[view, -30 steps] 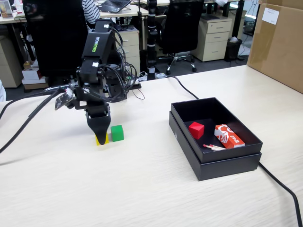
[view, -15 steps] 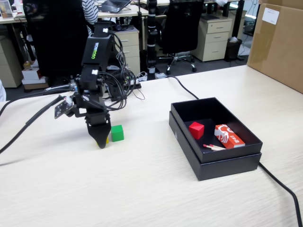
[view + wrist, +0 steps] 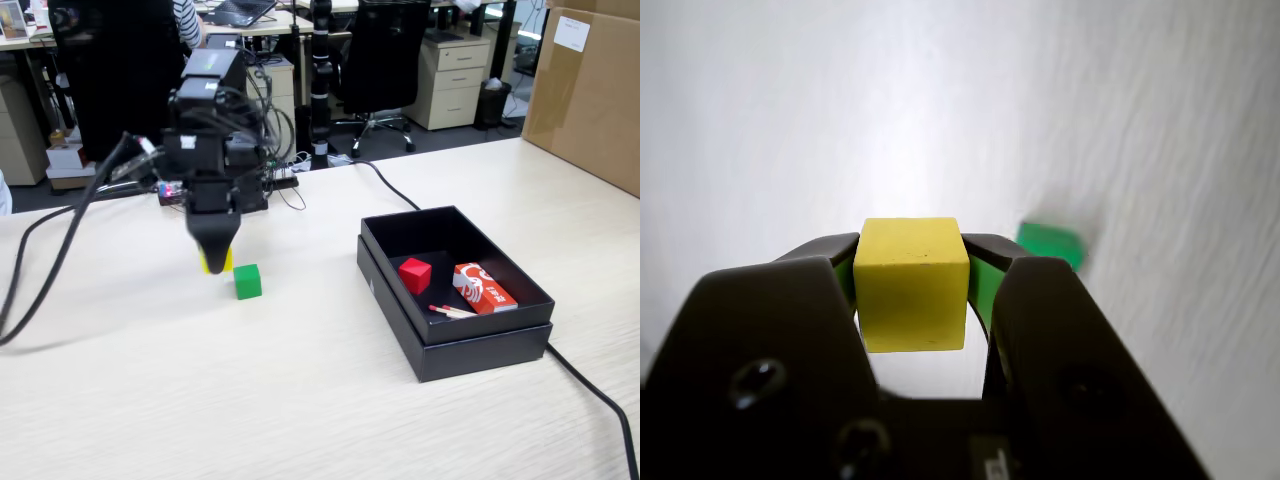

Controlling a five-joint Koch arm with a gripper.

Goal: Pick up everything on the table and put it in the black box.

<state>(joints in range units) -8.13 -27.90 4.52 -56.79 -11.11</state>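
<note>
Now: gripper (image 3: 912, 290) clamped on yellow cube (image 3: 912, 284), one cube loose, one boxed.

Nearest, wrist view: jaws press the yellow cube's two side faces, squarely, so it sits level; plain matte faces, crisp edges, clean. Fixed view puts it low over the table (image 3: 300, 400), apparently just clear of the surface. Just beside it, the green cube (image 3: 247, 281) rests on the tabletop, not touching. Farther right, the black box (image 3: 480, 345) holds the red cube (image 3: 414, 274), a red-and-white packet (image 3: 484, 287) and matchsticks (image 3: 452, 311).
</note>
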